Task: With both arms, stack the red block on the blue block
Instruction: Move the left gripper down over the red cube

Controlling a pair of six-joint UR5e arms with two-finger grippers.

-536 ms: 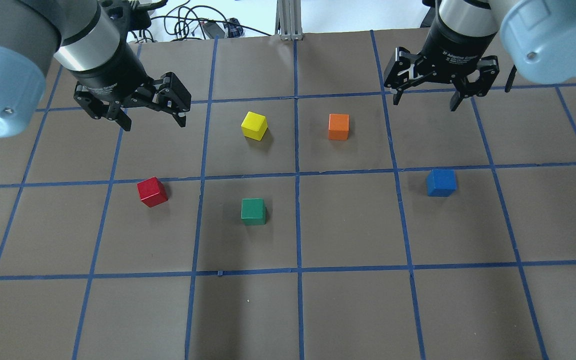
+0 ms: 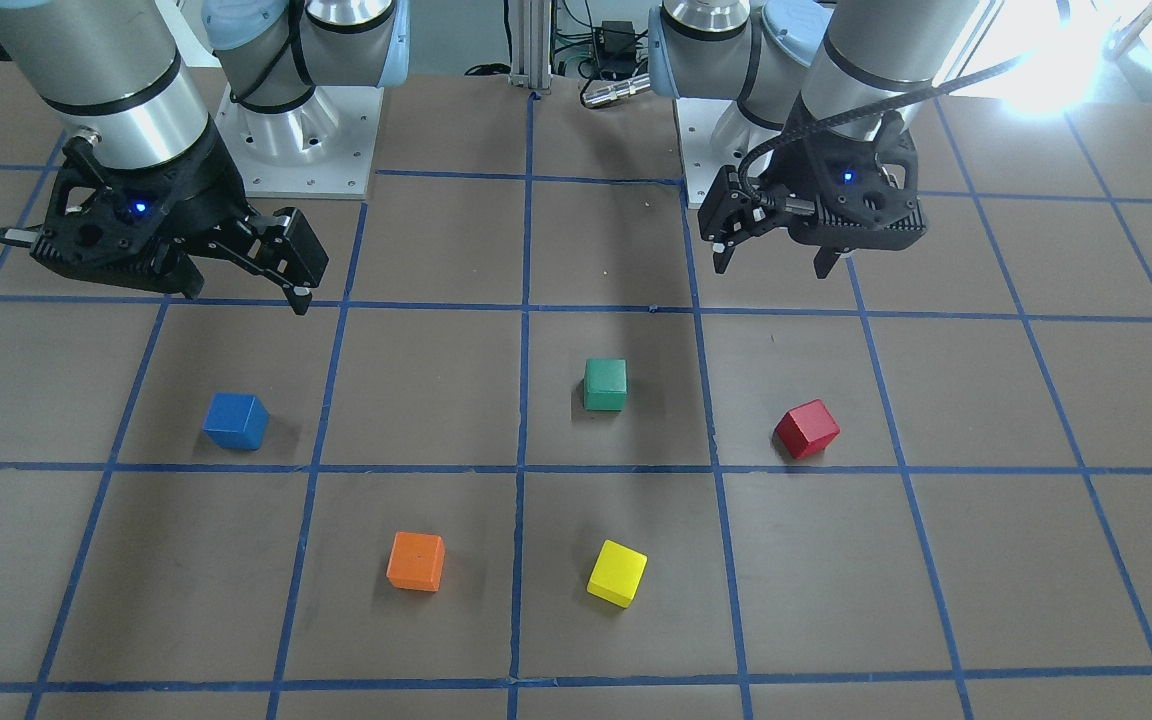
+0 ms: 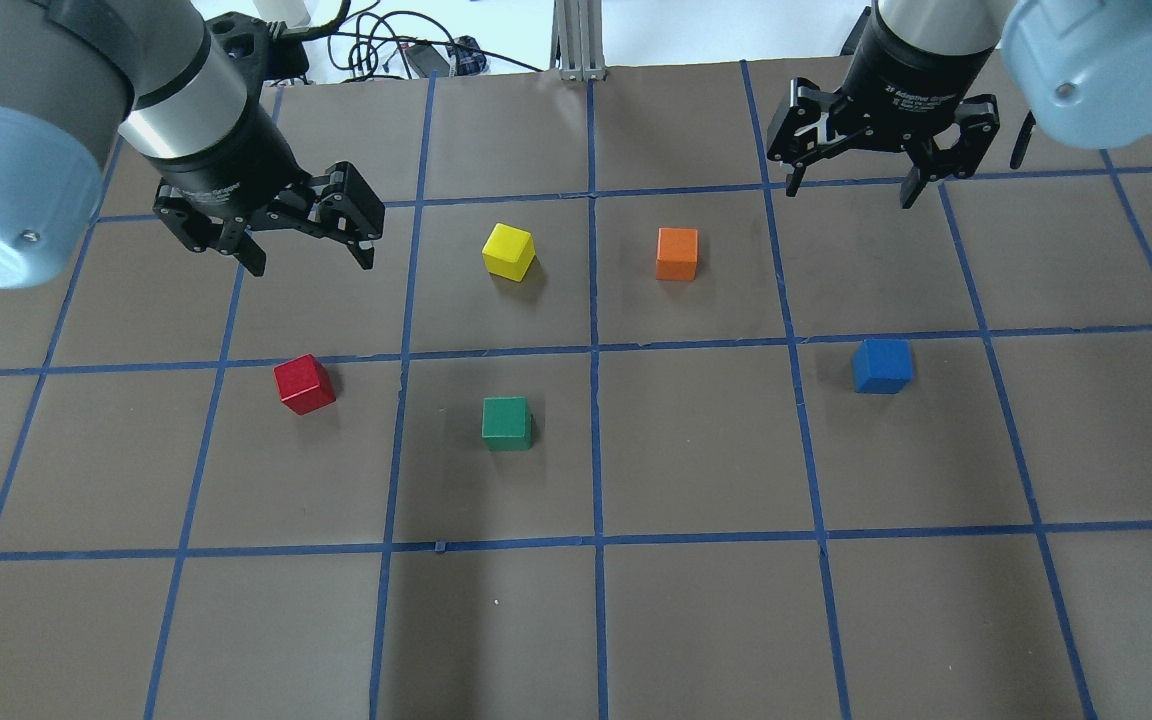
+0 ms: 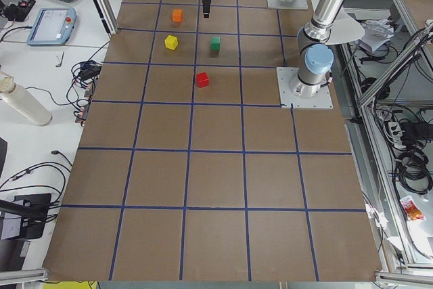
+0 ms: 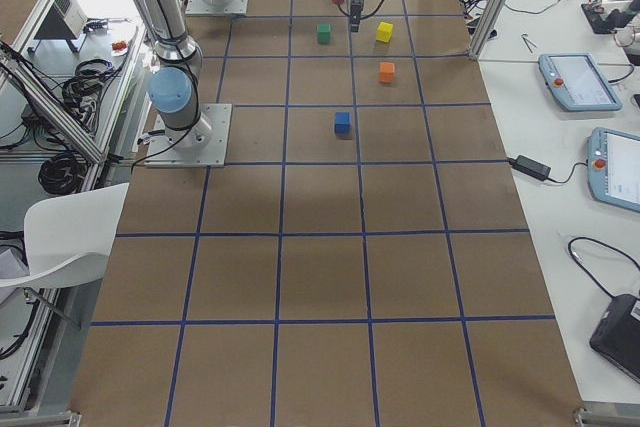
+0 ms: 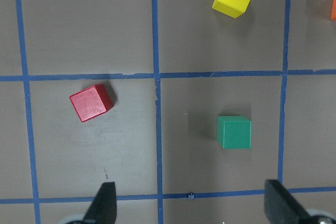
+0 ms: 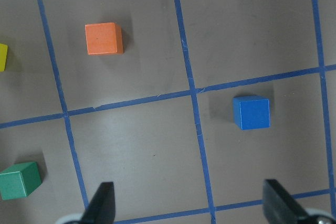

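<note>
The red block (image 3: pixel 304 384) lies on the brown table on the left side, also in the left wrist view (image 6: pixel 91 102), but on the right in the front view (image 2: pixel 806 429). The blue block (image 3: pixel 881 365) lies on the right side, also in the right wrist view (image 7: pixel 251 112), but on the left in the front view (image 2: pixel 235 421). My left gripper (image 3: pixel 311 262) hangs open and empty above the table, beyond the red block. My right gripper (image 3: pixel 850 195) hangs open and empty, beyond the blue block. Both grippers are apart from every block.
A green block (image 3: pixel 506 422), a yellow block (image 3: pixel 508 250) and an orange block (image 3: pixel 677 253) lie between the red and blue ones. Blue tape lines grid the table. Cables and a metal post (image 3: pixel 581 40) stand past the far edge.
The left gripper has shifted slightly down in the overhead view, toward the red block. The right gripper has shifted slightly up in that view. No block has moved.
</note>
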